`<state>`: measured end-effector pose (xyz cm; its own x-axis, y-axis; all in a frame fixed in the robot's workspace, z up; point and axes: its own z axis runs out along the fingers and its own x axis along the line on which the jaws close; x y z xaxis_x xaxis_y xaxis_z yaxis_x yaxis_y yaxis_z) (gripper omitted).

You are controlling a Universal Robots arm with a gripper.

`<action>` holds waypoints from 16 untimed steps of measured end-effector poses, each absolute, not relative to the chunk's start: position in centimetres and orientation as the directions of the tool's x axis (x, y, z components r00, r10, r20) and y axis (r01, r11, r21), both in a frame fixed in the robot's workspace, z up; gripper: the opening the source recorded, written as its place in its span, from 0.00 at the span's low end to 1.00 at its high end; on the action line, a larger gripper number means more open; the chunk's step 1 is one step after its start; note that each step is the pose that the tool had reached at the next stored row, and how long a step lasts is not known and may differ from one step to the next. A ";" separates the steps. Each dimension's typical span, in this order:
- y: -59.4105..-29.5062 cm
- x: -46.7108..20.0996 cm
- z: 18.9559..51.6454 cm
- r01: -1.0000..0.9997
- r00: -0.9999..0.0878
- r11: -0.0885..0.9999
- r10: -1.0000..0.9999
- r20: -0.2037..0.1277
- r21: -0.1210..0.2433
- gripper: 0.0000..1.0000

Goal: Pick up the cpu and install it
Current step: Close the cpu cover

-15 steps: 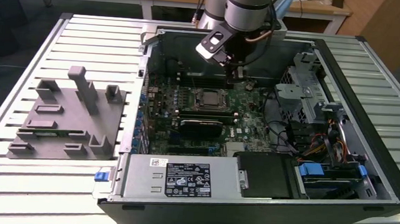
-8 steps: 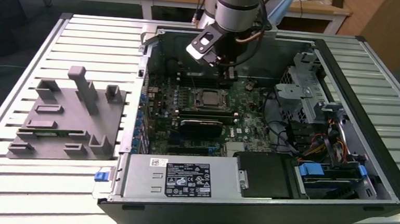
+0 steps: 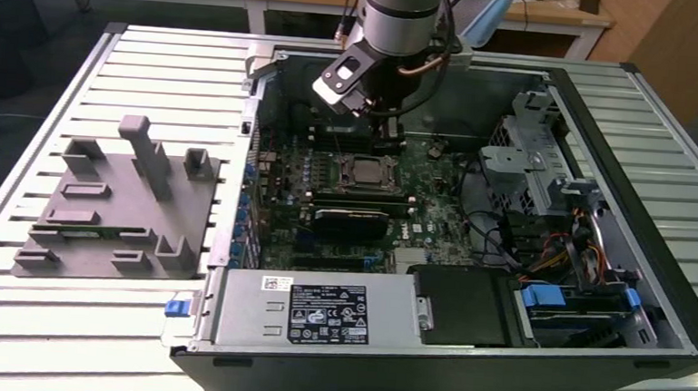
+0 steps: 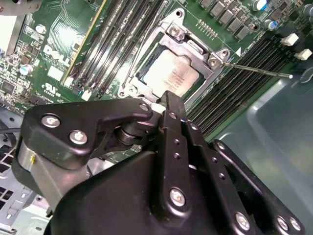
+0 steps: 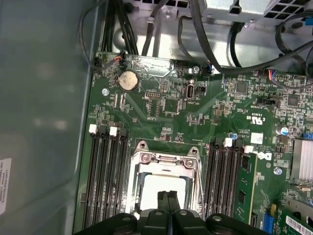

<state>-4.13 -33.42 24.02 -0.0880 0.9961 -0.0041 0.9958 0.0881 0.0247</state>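
Observation:
The cpu [image 3: 363, 171] lies flat in the motherboard's socket inside the open computer case, its pale metal top showing in both wrist views [image 4: 168, 73] [image 5: 161, 186]. The metal socket frame [image 5: 168, 159] [image 4: 195, 46] surrounds it. My gripper [image 3: 387, 134] hangs just above the board, beside the socket on its far side in the exterior view. Its two black fingers [image 5: 164, 203] are pressed together with nothing between them, and the tips [image 4: 168, 98] stand over the edge of the cpu.
Memory slots [image 5: 105, 176] [image 5: 227, 171] flank the socket. A thin lever rod [image 4: 259, 71] sticks out from the frame. A grey plastic holder [image 3: 118, 209] sits on the slatted table at the exterior view's left. A silver box [image 3: 317, 312], cables [image 3: 541, 244] and case walls [image 5: 44, 122] hem in the board.

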 end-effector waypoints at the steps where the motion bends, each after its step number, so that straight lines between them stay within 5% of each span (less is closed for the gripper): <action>1: -33.4 -4.1 24.0 0.996 -0.088 0.088 0.996 -0.004 0.025 0.11; 16: -33.5 -4.4 23.3 0.996 -0.088 0.088 0.996 -0.004 0.025 0.11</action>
<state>-4.42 -33.47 23.32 -0.0880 0.9961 -0.0037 0.9958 0.0881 0.0249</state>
